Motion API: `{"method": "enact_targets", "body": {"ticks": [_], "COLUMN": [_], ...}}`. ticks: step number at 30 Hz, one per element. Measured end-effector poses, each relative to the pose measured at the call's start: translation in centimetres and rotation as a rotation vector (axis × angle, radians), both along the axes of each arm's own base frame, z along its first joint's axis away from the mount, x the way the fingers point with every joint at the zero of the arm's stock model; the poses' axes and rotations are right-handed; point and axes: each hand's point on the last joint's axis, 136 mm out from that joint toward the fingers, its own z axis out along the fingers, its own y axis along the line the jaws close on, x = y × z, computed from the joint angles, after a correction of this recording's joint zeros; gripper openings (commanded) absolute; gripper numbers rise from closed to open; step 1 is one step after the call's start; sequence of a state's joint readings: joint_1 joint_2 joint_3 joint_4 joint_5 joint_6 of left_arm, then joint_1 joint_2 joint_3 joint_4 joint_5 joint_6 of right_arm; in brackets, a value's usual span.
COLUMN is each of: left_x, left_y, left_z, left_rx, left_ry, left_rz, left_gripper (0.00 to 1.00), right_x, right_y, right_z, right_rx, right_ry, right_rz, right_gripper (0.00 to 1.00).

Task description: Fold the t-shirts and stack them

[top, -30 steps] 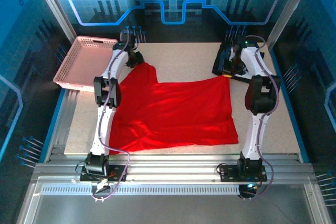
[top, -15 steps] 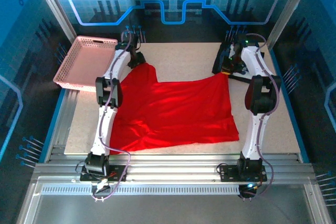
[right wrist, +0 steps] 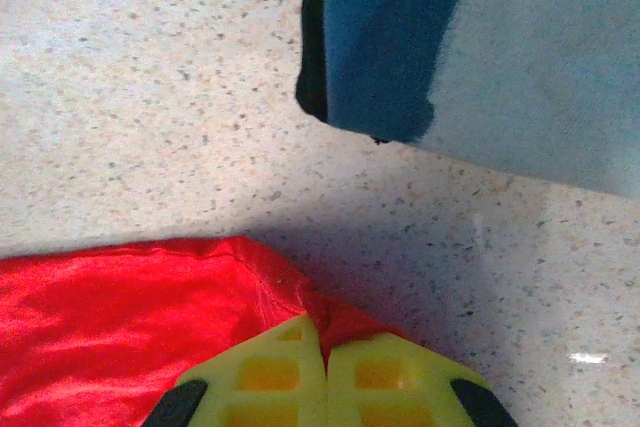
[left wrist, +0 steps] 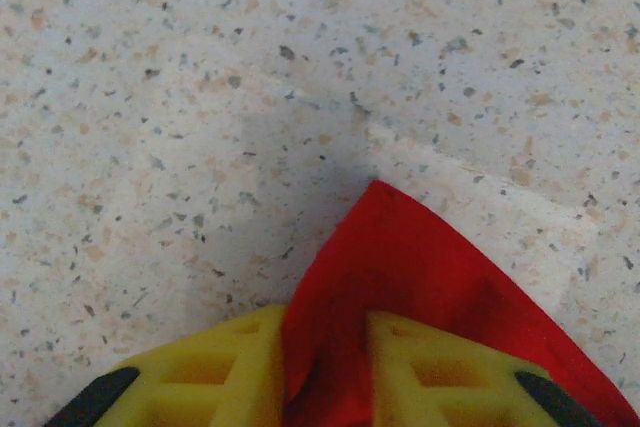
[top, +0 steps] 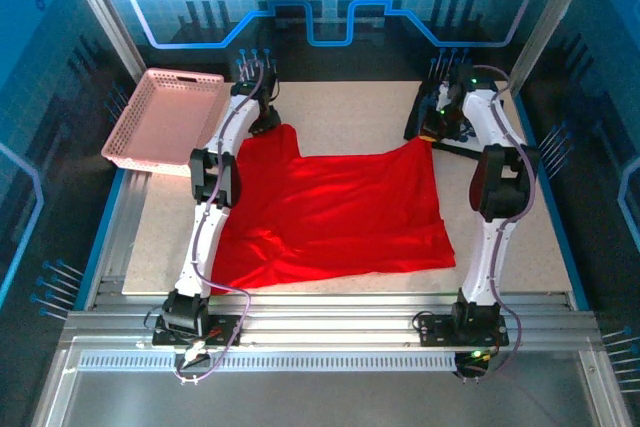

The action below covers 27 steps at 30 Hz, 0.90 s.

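Nearest the arm bases, the near hem of a bright red t-shirt [top: 330,212], rumpled, close to the front edge of the speckled surface [top: 350,107]. Farther in, the cloth spread mostly flat, plain red face upward, wrinkles gathering toward the near-left corner.

At the far-left corner, left pincer [left wrist: 325,347] still closing on a pointed red fold, yellow fingers [left wrist: 225,372] on either side of the cloth. At the far-right corner, right pincer [right wrist: 325,367] closed tight, pinching the red hem.

Just beyond the right pincer, a dark navy t-shirt [right wrist: 385,37], near the red one but apart from it. At the far-left corner of the surface, a pink lattice basket [top: 165,122].

Likely step: tensioning or lifting the far edge ahead of a fold.

Possible trouble:
- A thin pinch at either corner slipping out under tension, leaving the shirt lopsided.
- Uneven pull from the two arms, skewing the fold.
- The right arm brushing or dragging the navy shirt so close behind it.
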State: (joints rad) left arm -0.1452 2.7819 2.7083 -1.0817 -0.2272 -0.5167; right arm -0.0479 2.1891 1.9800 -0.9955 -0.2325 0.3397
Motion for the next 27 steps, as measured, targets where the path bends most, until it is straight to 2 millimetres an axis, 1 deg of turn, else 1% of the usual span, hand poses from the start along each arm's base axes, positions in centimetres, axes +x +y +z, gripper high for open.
{"method": "enact_targets", "body": {"ticks": [5, 9, 12, 14, 19, 23, 25, 27], "left_x": [-0.2, -0.3, -0.9, -1.7, -3.0, -3.4, -3.3, -2.9], "left_y": [0.6, 0.9, 1.1, 1.6, 3.6, 5.2, 5.6, 5.6], "left_z": [-0.1, 0.2, 0.4, 0.5, 0.9, 2.3, 3.3, 4.5], "left_rx": [0.002, -0.006, -0.013, -0.017, -0.01, -0.005, -0.002, -0.002], "left_ry": [0.009, 0.006, 0.016, 0.04, 0.076, 0.064, 0.043, 0.008], "left_rz": [0.031, 0.039, 0.042, 0.048, 0.062, 0.064, 0.056, 0.042], "left_gripper": [0.07, 0.02, 0.0, 0.0, 0.0, 0.0, 0.0, 0.0], "right_x": [0.4, 0.6, 0.7, 1.1, 2.8, 3.9, 4.0, 4.0], "right_y": [-0.7, -0.7, -0.4, -0.4, -0.6, -1.1, -1.2, -1.3], "right_z": [0.7, 1.0, 1.2, 1.6, 2.7, 3.2, 3.1, 2.7], "right_rx": [0.065, 0.099, 0.115, 0.115, 0.102, 0.077, 0.067, 0.058], "right_ry": [-0.027, -0.036, -0.039, -0.053, -0.1, -0.131, -0.134, -0.127], "right_rz": [-0.021, -0.027, -0.023, -0.021, -0.02, -0.015, -0.014, -0.012], "right_gripper": [0.0, 0.0, 0.0, 0.0, 0.0, 0.0, 0.0, 0.0]}}
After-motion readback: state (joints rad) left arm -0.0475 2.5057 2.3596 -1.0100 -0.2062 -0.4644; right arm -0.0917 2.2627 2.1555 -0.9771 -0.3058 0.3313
